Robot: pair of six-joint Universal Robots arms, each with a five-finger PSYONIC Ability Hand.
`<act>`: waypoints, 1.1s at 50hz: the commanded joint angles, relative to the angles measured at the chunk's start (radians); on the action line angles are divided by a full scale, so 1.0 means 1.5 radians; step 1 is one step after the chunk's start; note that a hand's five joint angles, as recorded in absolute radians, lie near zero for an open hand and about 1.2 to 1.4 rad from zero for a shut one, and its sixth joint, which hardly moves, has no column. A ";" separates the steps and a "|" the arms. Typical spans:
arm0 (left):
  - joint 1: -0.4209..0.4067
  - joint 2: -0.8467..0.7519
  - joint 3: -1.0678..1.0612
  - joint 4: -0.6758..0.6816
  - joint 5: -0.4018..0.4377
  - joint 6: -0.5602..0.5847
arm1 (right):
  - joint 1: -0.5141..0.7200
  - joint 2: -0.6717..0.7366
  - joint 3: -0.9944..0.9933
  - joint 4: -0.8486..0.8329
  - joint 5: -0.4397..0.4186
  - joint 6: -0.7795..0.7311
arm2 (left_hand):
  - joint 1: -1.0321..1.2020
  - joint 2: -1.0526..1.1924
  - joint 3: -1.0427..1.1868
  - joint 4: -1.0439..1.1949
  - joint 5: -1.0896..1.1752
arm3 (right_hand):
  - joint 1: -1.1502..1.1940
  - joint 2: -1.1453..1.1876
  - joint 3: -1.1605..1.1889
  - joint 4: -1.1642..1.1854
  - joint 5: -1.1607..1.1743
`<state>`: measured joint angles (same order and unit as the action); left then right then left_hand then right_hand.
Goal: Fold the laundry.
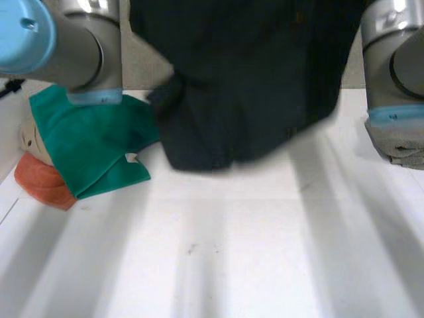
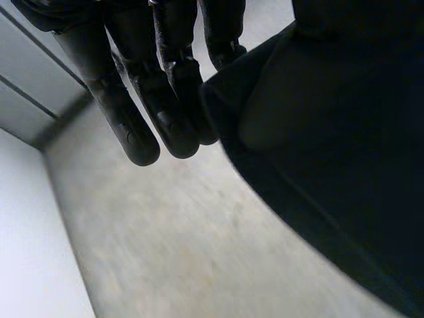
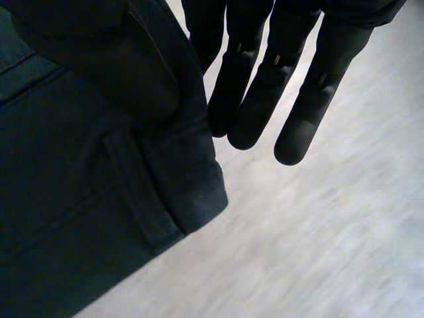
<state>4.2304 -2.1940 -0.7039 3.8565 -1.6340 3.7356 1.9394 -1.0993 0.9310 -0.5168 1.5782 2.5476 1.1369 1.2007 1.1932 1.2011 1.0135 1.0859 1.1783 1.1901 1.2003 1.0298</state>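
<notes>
- Right now the dark garment hangs in the air between the two arms. Its lower edge droops in soft rounded lobes just above the far part of the white table.
- Seen from the right wrist, the garment is a heavy, matte weave with stitched seams, a raised strip sewn down it and a thick rolled hem at the corner.
- The right hand keeps its smooth black fingers long and nearly straight. The cloth's corner lies beside them, and the thumb looks to be pressing the fabric against them, though the dark on dark makes that hard to be sure of.
- The left hand is much the same. Its glossy fingers are straight, and an edge of the garment is tucked in against them, with a rounded bulge in the cloth where the thumb sits.
- Off by the left arm a green cloth lies crumpled and angular on top of an orange cloth.
- Under the right arm sits a nubbly grey cloth.
</notes>
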 commanded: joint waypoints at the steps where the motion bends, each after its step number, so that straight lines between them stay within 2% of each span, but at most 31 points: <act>1: 0.002 0.036 -0.049 0.035 0.004 -0.047 | 0.022 -0.024 0.019 -0.053 -0.005 0.010 | 0.173 0.130 0.135 0.130 0.139 | 0.207 0.145 0.137 0.131 0.128; 7: 0.002 0.071 -0.196 0.026 0.005 -0.048 | 0.018 -0.019 0.070 0.001 -0.020 0.012 | 0.173 0.130 0.135 0.130 0.139 | 0.207 0.145 0.137 0.131 0.128; 14: -0.010 0.076 -0.413 0.019 0.010 -0.048 | 0.015 0.065 0.149 0.035 -0.039 0.004 | 0.173 0.130 0.135 0.130 0.139 | 0.207 0.145 0.137 0.131 0.128; 19: -0.036 0.061 -0.537 -0.021 0.013 -0.047 | 0.015 0.127 0.212 0.112 -0.040 -0.014 | 0.173 0.130 0.135 0.130 0.139 | 0.207 0.145 0.137 0.131 0.128; 22: -0.050 0.051 -0.575 -0.056 0.013 -0.045 | 0.014 0.122 0.253 0.158 -0.039 -0.032 | 0.173 0.130 0.135 0.130 0.139 | 0.207 0.145 0.137 0.131 0.128; 26: -0.053 0.077 -0.634 -0.146 0.013 -0.042 | 0.013 0.089 0.313 0.220 -0.041 -0.049 | 0.173 0.130 0.135 0.130 0.139 | 0.207 0.145 0.137 0.131 0.128; 29: -0.053 0.171 -0.672 -0.267 0.013 -0.043 | 0.012 0.035 0.353 0.265 -0.040 -0.058 | 0.173 0.130 0.135 0.130 0.139 | 0.207 0.145 0.137 0.131 0.128; 30: -0.052 0.196 -0.680 -0.301 0.013 -0.043 | 0.011 -0.015 0.380 0.307 -0.040 -0.073 | 0.173 0.130 0.135 0.130 0.139 | 0.207 0.145 0.137 0.131 0.128; 31: -0.054 0.243 -0.696 -0.375 0.013 -0.040 | 0.011 -0.040 0.394 0.332 -0.040 -0.086 | 0.173 0.130 0.135 0.130 0.139 | 0.207 0.145 0.137 0.131 0.128; 33: -0.057 0.288 -0.711 -0.456 0.011 -0.037 | 0.011 -0.086 0.417 0.390 -0.041 -0.114 | 0.173 0.130 0.135 0.130 0.139 | 0.207 0.145 0.137 0.131 0.128; 34: -0.059 0.309 -0.717 -0.500 0.012 -0.033 | 0.010 -0.128 0.441 0.453 -0.041 -0.149 | 0.173 0.130 0.135 0.130 0.139 | 0.207 0.145 0.137 0.131 0.128; 35: -0.064 0.355 -0.733 -0.592 0.014 -0.024 | 0.010 -0.153 0.456 0.495 -0.041 -0.170 | 0.173 0.130 0.135 0.130 0.139 | 0.207 0.145 0.137 0.131 0.128; 37: -0.075 0.405 -0.752 -0.689 0.018 -0.007 | 0.005 -0.188 0.482 0.556 -0.040 -0.204 | 0.173 0.130 0.135 0.130 0.139 | 0.207 0.145 0.137 0.131 0.128; 38: -0.094 0.445 -0.771 -0.773 0.022 0.014 | -0.005 -0.229 0.516 0.630 -0.040 -0.249 | 0.173 0.130 0.135 0.130 0.139 | 0.207 0.145 0.137 0.131 0.128; 41: -0.132 0.483 -0.783 -0.846 0.045 0.047 | -0.026 -0.280 0.561 0.705 -0.049 -0.309 | 0.173 0.130 0.135 0.130 0.139 | 0.207 0.145 0.137 0.131 0.128; 42: -0.159 0.487 -0.781 -0.850 0.063 0.061 | -0.031 -0.287 0.567 0.707 -0.051 -0.319 | 0.173 0.130 0.135 0.130 0.139 | 0.207 0.145 0.137 0.131 0.128; 45: -0.181 0.476 -0.765 -0.808 0.079 0.071 | -0.034 -0.294 0.583 0.672 -0.058 -0.318 | 0.173 0.130 0.135 0.130 0.139 | 0.207 0.145 0.137 0.131 0.128; 47: -0.177 0.459 -0.753 -0.776 0.078 0.074 | -0.035 -0.290 0.581 0.641 -0.060 -0.304 | 0.173 0.130 0.135 0.130 0.139 | 0.207 0.145 0.137 0.131 0.128; 50: -0.158 0.373 -0.709 -0.683 0.065 0.079 | -0.034 -0.270 0.571 0.613 -0.057 -0.281 | 0.173 0.130 0.135 0.130 0.139 | 0.207 0.145 0.137 0.131 0.128; 55: -0.109 0.217 -0.581 -0.546 0.047 0.082 | -0.032 -0.168 0.496 0.515 -0.050 -0.207 | 0.173 0.130 0.135 0.130 0.139 | 0.207 0.145 0.137 0.131 0.128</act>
<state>3.9917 -1.6154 -1.7677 2.7943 -1.5317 3.8563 1.8862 -1.5024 1.7854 0.4164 1.4925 2.1183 1.1480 1.2019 1.1934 1.2013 1.0173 1.0860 1.1919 1.2005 1.2005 1.0346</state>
